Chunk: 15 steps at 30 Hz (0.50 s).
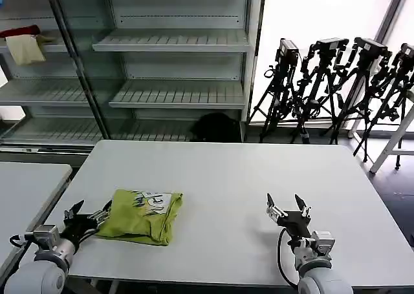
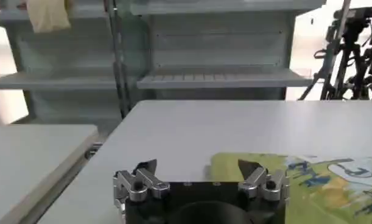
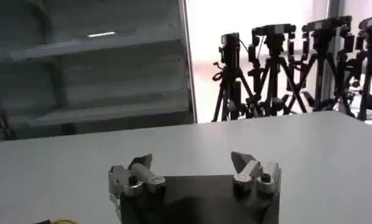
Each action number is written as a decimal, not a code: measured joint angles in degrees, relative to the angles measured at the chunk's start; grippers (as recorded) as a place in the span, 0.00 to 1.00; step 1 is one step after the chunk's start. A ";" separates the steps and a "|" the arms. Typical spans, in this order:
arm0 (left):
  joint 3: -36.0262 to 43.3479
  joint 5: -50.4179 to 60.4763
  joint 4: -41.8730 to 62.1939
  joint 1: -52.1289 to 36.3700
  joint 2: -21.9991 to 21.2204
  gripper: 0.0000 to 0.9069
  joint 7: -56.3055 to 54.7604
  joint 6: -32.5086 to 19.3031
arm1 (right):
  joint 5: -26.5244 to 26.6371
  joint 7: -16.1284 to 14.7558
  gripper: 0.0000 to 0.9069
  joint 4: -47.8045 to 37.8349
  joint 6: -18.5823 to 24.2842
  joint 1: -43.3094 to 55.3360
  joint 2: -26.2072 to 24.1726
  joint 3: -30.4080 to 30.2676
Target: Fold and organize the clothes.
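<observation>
One t-shirt (image 1: pixel 142 215), lime green and folded into a rough rectangle, lies on the tabletop (image 1: pixel 233 178) at about 8 o'clock from its middle, near the front edge. Blue and white print shows on its top face; no word of it can be read. The left gripper (image 1: pixel 89 216) sits at the shirt's 9 o'clock, jaws spread, one finger (image 2: pixel 254 176) at the cloth's edge and nothing held. From the shirt's 3 o'clock the surface runs bare to the right gripper (image 1: pixel 288 207), jaws also spread and empty, well apart from the shirt. A second table (image 1: pixel 26 184) stands at 9 o'clock. Behind, at 12 o'clock, are shelves (image 1: pixel 174 45); at 2 o'clock, four tripods (image 1: pixel 336 87).
</observation>
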 measured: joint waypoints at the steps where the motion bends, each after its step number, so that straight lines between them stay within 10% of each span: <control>1: 0.18 0.00 0.19 -0.11 -0.15 1.00 -0.03 -0.02 | -0.05 0.03 1.00 -0.05 0.01 -0.01 0.07 -0.08; 11: 1.72 -0.20 2.10 -0.66 -1.32 0.96 0.03 0.04 | -0.15 0.23 1.00 0.04 0.09 -0.45 0.02 -0.24; 15: 2.18 -0.22 2.61 -0.37 -1.75 0.10 0.01 0.20 | -0.15 0.22 1.00 0.23 0.08 -0.51 -0.03 0.03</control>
